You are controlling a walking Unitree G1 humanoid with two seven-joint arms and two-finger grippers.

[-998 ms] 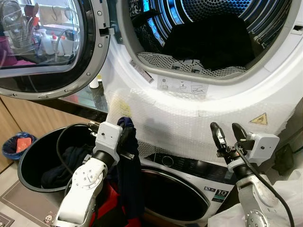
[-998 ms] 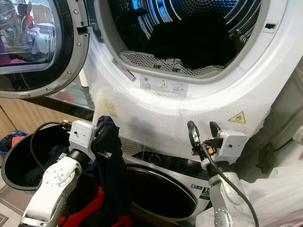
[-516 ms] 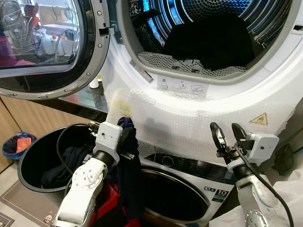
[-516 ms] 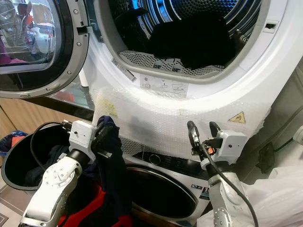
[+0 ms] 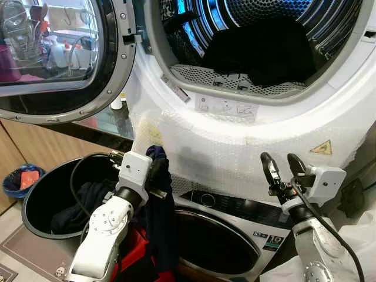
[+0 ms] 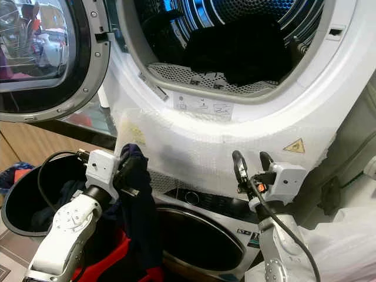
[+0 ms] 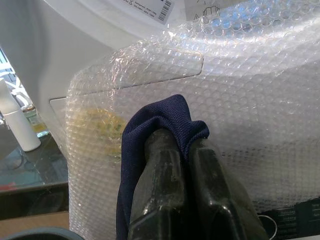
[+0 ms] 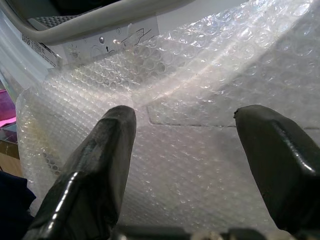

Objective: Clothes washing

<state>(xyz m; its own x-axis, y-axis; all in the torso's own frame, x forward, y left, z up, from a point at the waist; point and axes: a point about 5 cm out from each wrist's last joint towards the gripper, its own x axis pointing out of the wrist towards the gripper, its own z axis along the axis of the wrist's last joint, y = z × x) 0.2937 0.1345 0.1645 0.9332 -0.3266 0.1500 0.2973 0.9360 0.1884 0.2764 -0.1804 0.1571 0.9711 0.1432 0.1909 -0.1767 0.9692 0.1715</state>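
One navy garment [image 5: 160, 200], soft & limp, hangs long from left gripper [image 7: 184, 145], jaws clamped on a top fold; will drape/snag. Right gripper [image 5: 282, 165] jaws apart, empty; regrip lower w/ it.

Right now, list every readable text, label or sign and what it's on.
"10": badge on the lower machine's front panel; the small print around it is unreadable.
Yellow triangle warning sign: on the upper machine's bubble-wrapped front, no words legible.
Pictogram label below the drum opening: icons, too small to read.
Barcode sticker on the door rim: print too small.
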